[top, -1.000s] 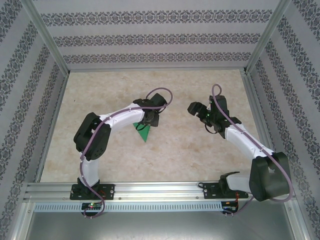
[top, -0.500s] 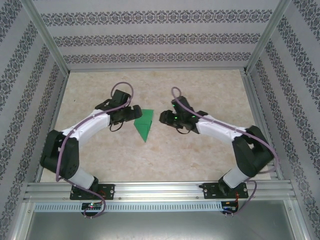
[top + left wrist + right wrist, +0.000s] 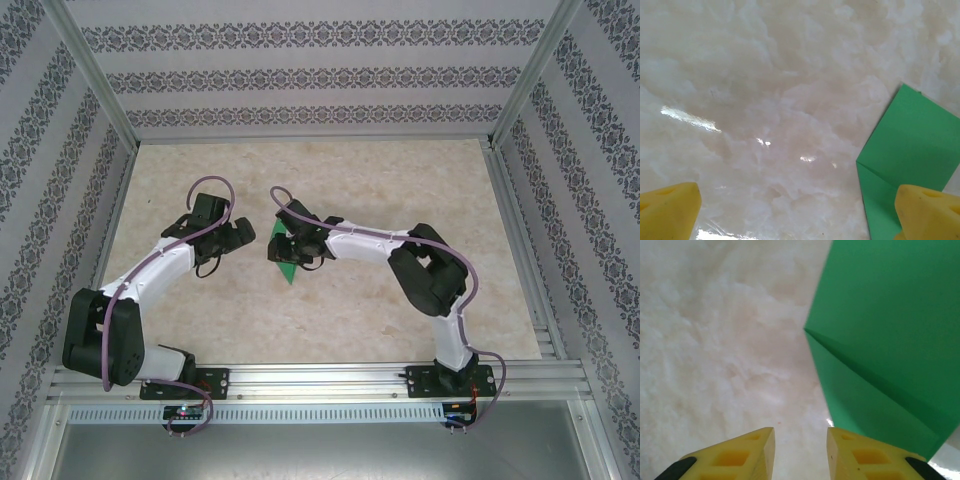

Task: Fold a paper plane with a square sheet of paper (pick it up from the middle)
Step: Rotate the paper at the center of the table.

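Observation:
The square sheet of paper [image 3: 288,270] is bright green and folded into a kite shape with its tip toward the near edge, flat on the marble table. My right gripper [image 3: 291,246] hovers low over it, covering its middle. In the right wrist view the yellow fingertips [image 3: 860,452] stand a narrow gap apart with bare table between them, and the creased paper [image 3: 890,330] lies just to their right. My left gripper [image 3: 240,235] sits just left of the paper, open wide. Its fingertips [image 3: 670,210] frame bare table, with the paper [image 3: 912,140] by the right one.
The marble tabletop [image 3: 370,190] is fenced by aluminium posts and patterned walls [image 3: 310,70]. A metal rail [image 3: 320,378] carrying both arm bases runs along the near edge. The right arm's elbow [image 3: 430,275] juts out over the right half of the table.
The left gripper let go, opened wide and drew back left off the paper. The right arm swung left across the table onto the paper while its jaws narrowed.

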Robot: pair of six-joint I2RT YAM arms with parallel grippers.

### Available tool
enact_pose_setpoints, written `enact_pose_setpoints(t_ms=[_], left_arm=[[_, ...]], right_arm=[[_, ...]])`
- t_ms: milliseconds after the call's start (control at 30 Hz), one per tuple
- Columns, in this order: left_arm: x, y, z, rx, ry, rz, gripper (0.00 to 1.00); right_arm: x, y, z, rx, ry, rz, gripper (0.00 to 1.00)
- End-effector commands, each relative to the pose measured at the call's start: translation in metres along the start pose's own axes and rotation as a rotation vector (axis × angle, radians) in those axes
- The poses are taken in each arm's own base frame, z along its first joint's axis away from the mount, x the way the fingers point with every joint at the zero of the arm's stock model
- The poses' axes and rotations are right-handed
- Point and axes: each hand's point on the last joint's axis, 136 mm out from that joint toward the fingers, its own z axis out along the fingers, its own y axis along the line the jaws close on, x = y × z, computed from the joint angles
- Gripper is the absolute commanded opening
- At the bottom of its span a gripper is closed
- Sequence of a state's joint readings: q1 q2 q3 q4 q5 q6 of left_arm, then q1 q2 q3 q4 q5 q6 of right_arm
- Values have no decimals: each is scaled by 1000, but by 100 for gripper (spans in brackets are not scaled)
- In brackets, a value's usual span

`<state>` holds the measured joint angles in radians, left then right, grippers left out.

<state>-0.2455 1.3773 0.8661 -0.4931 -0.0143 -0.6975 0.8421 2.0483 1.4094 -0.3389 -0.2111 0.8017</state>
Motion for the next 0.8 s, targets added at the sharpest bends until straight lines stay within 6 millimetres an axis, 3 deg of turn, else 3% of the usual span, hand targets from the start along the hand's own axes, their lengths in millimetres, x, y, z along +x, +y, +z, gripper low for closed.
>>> enact_pose_setpoints(t_ms=[0, 200, 400, 533, 633, 767], left_arm=[[-11, -3, -4, 31, -49, -10, 100], [-8, -7, -2, 54, -32, -27, 100], [-8, -14, -6, 80, -16, -2, 100], [-6, -19, -6, 111, -4, 7, 100], [-7, -26, -8, 145, 3, 17, 100], [-3, -37, -8, 210, 21, 13, 100]], right_arm=[[7, -7, 5, 42, 60, -49, 35], [29, -37, 6, 104, 186, -178, 36], [54, -91, -29, 193, 355, -396, 39], [49, -117, -53, 240, 355, -439, 40], [32, -109, -71, 259, 266, -448, 41], [2, -83, -97, 216, 28, -272, 44]])
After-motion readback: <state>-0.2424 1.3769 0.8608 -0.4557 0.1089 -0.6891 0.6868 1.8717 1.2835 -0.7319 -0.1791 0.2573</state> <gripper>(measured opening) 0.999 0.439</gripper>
